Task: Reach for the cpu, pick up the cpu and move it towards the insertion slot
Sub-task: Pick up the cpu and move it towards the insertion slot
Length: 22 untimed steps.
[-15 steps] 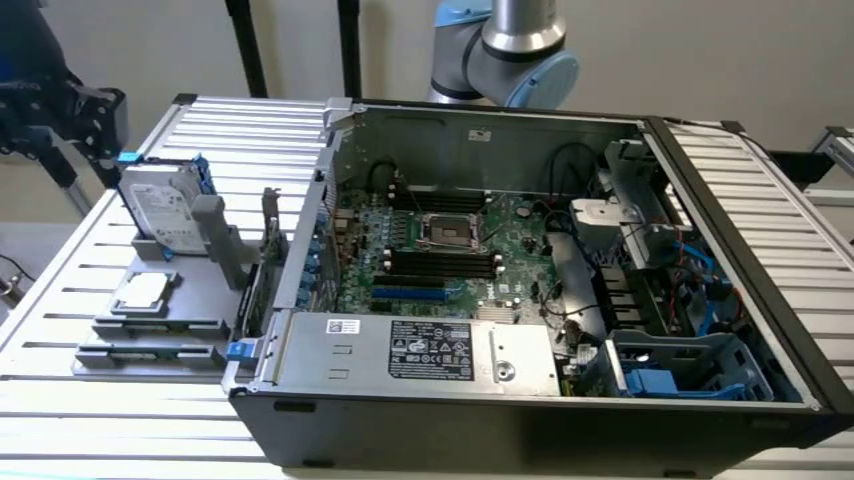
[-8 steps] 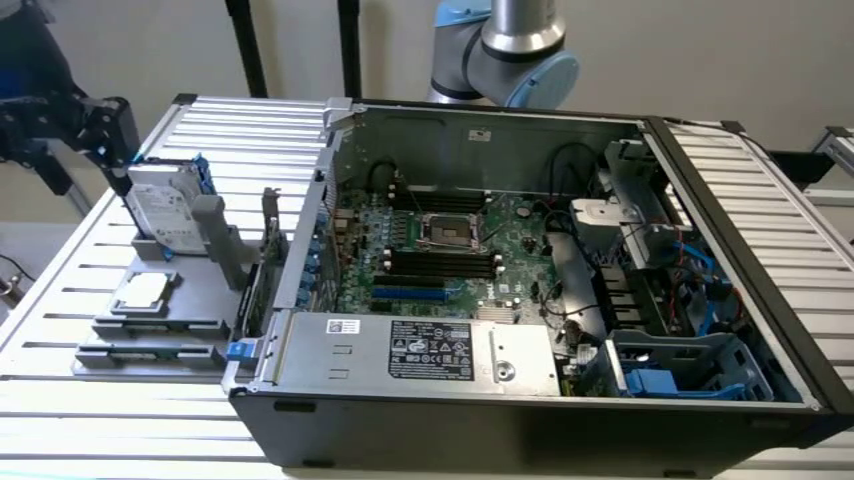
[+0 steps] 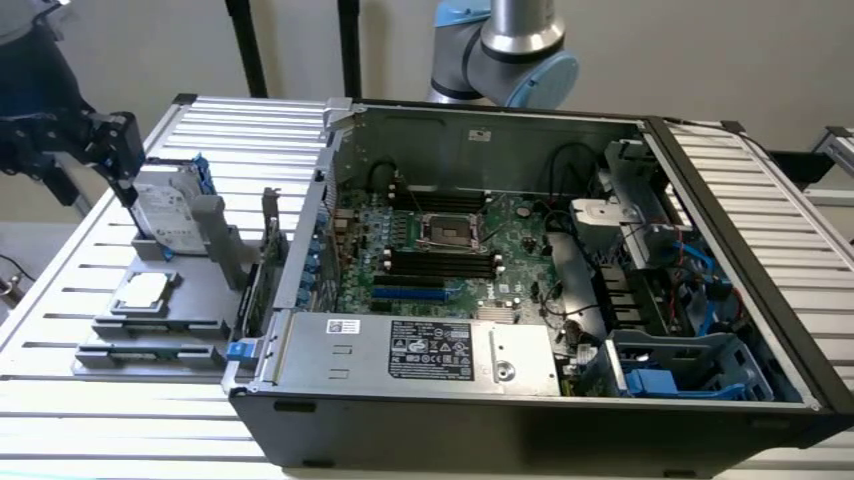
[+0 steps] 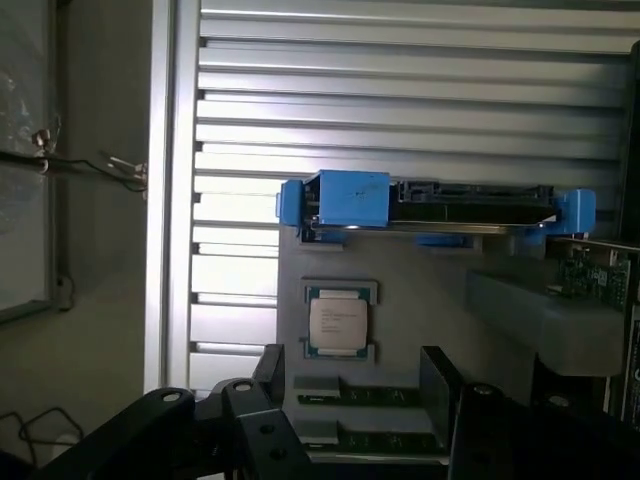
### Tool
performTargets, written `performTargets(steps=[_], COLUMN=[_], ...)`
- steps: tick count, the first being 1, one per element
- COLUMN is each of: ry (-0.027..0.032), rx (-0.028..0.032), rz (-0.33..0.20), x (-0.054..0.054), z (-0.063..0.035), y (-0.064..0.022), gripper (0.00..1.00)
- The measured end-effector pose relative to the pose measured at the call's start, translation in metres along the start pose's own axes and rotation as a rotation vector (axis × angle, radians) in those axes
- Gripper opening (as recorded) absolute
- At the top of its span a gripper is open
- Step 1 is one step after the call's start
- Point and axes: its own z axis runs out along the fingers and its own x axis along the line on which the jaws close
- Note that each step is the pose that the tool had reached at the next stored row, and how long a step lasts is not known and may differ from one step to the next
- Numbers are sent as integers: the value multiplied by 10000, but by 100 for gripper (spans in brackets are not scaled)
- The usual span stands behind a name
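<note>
The cpu point(image 3: 144, 290) lies flat, silvery top up, in a holder on the grey fixture point(image 3: 187, 270) at the exterior view's left, outside the computer case. In the wrist view the cpu point(image 4: 338, 320) sits in its blue-cornered holder, just beyond the two black fingers point(image 4: 270, 370). My gripper point(image 3: 123, 148) hangs above and behind the fixture, apart from the chip; in the wrist view the gripper point(image 4: 355, 378) is open and holds nothing. The insertion slot point(image 3: 451, 232), a shiny silver frame with a dark centre, sits on the motherboard inside the open case.
An upright silver hard drive with blue frame point(image 3: 167, 208) stands on the fixture behind the cpu, the same hard drive point(image 4: 430, 205) showing in the wrist view. Memory sticks point(image 3: 147, 352) lie at the fixture's front. The case wall point(image 3: 314, 230) stands between fixture and motherboard. Slatted metal table point(image 3: 80, 300) underneath.
</note>
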Motion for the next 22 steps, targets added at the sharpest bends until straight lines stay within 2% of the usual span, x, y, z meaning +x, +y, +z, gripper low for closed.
performTargets(steps=[22], ry=[1], rx=[0], rz=[-3], x=[7], z=[395], y=[-174], gripper=[65])
